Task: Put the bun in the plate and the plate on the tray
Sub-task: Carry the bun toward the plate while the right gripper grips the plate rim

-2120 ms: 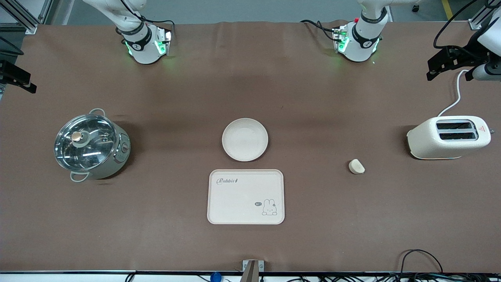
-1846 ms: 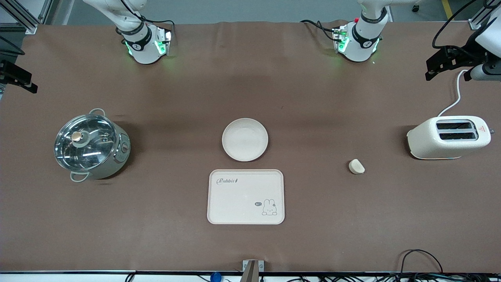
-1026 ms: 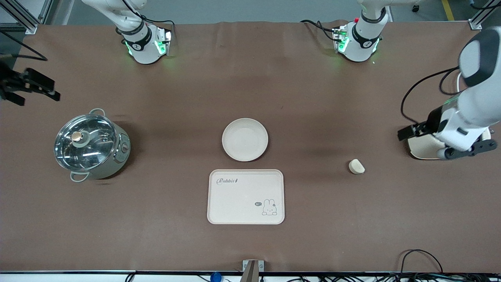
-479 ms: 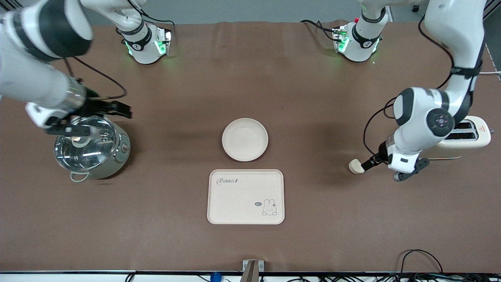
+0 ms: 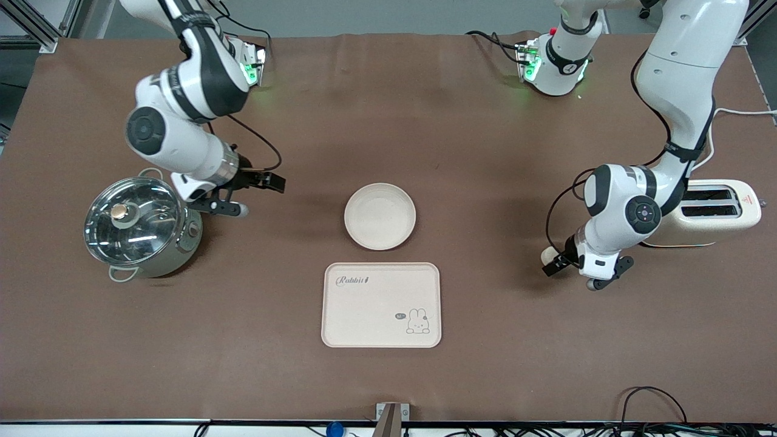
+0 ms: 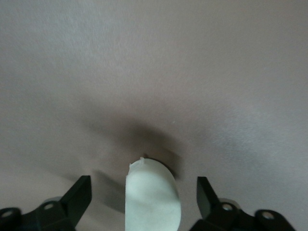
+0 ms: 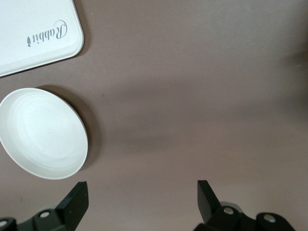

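Observation:
The bun (image 5: 547,254) lies on the table toward the left arm's end, partly hidden under my left gripper (image 5: 555,266). In the left wrist view the bun (image 6: 151,195) sits between the open fingers (image 6: 79,190) of that gripper (image 6: 143,183), with a gap on each side. The empty plate (image 5: 380,216) stands at mid table, and the Rabbit tray (image 5: 381,304) lies just nearer to the camera. My right gripper (image 5: 273,181) is open and empty over bare table between the pot and the plate. The right wrist view (image 7: 143,185) shows the plate (image 7: 43,132) and a tray corner (image 7: 33,33).
A glass-lidded steel pot (image 5: 139,226) stands toward the right arm's end. A white toaster (image 5: 719,209) with its cord stands toward the left arm's end, close to the left arm's elbow. Brown table cover lies all round.
Both arms swung in from the table's ends. The left gripper came down over the bun and now straddles it. The right gripper moved from over the pot toward the plate.

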### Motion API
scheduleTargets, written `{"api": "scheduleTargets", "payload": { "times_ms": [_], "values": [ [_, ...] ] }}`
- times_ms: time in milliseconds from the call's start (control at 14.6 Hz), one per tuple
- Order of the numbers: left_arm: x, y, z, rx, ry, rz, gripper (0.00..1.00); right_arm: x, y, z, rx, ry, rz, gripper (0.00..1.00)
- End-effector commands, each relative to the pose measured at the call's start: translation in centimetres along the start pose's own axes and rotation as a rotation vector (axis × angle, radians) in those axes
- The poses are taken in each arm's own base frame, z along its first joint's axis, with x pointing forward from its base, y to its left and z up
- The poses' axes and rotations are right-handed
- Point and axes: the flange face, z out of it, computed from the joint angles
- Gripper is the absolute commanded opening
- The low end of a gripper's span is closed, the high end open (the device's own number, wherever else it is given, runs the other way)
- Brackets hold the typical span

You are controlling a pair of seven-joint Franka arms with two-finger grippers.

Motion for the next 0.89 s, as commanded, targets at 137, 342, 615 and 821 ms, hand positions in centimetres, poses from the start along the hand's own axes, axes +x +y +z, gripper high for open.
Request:
{"api": "scheduleTargets", "payload": {
  "times_ms": [137,342,615,821],
  "values": [
    [-1.4,1.8,0.4,-0.019,-0.031,-0.063,0.39,-4.2,-3.1,5.7,0.060,0.078,0.064,1.00],
    [-4.2,5.1,-0.5,-0.049,-0.054,-0.130,0.26,-5.4,-5.6,10.1,0.064,0.108,0.085,1.00],
    [-12.0,13.4,-3.8,-0.118,-0.116,-0.185,0.26,-6.6,-7.8,15.5,0.079,0.156,0.090,1.00],
    [-20.4,19.2,-4.2,-0.108,-0.147,-0.236,0.27,-7.4,-10.2,18.1,0.104,0.174,0.137,1.00]
  ]
}}
